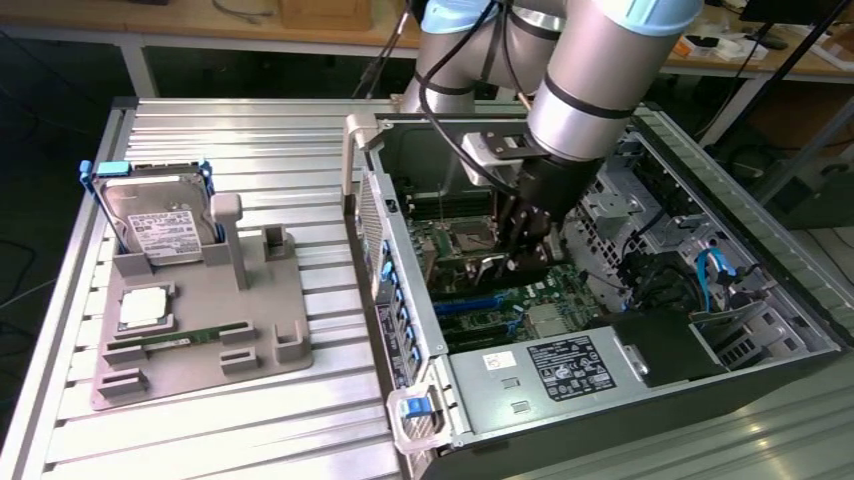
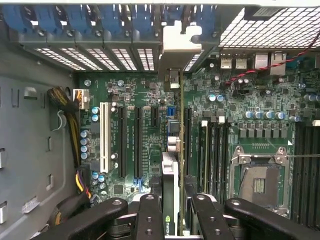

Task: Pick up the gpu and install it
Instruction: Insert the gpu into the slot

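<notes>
**GPU held edge-on over the board, inside the open case**

Biggest thing first: a slatted metal table (image 1: pixel 240 130) carries everything. The exterior view's right half is taken up by a computer case (image 1: pixel 380 250), open side up. The robot arm (image 1: pixel 601 80) comes down through that opening.

Inside the case are a motherboard (image 1: pixel 534 295), a power supply (image 1: pixel 561 365) with a labelled top at the near end, and a drive cage (image 1: pixel 641 200) on the exterior view's right.

On the exterior view's left, a grey fixture tray (image 1: pixel 287 350) holds a hard drive (image 1: pixel 160 230) standing upright, a CPU chip (image 1: pixel 144 308) lying flat, and a green memory stick (image 1: pixel 180 338) just beside the chip.

The gpu (image 2: pixel 171 200) is in the case, over the middle of the board. The gripper (image 2: pixel 172 220) is pinched onto it, with one finger (image 2: pixel 150 215) on each face, jaws only narrowly apart. The card hangs edge-on, and its silver bracket (image 2: pixel 175 42) reaches the slotted back wall with the blue clips (image 2: pixel 80 20).

It lines up between two black expansion slots (image 2: pixel 122 142). A white slot (image 2: pixel 105 145) sits further off, and the CPU socket (image 2: pixel 260 182) is on the other side. I can't tell whether the card's edge is touching a slot.

Room-wise, the gripper has the case wall on one side and the cage on the other, and it's clear of both. A strip of bare table separates the tray from the case.
</notes>
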`<move>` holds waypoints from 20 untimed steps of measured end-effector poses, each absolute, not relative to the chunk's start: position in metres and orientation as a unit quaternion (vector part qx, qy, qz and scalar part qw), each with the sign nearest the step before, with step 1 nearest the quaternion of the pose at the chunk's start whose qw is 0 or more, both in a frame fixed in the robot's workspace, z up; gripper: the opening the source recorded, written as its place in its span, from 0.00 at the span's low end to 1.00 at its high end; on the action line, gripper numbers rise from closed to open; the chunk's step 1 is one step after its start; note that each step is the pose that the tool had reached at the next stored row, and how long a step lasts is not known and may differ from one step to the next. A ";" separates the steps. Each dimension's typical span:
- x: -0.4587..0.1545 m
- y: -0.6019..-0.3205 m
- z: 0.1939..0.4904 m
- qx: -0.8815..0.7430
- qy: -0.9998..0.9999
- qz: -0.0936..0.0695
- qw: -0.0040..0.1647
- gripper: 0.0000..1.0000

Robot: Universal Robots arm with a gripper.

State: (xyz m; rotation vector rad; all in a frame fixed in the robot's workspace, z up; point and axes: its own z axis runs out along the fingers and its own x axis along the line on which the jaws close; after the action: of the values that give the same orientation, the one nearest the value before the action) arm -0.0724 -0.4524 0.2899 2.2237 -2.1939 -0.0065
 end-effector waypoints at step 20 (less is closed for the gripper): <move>-0.089 -0.452 0.272 0.712 -0.702 -0.002 0.006 0.27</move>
State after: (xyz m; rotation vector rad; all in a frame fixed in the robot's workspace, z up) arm -0.0888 -0.4525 0.2720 2.2286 -2.1986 -0.0066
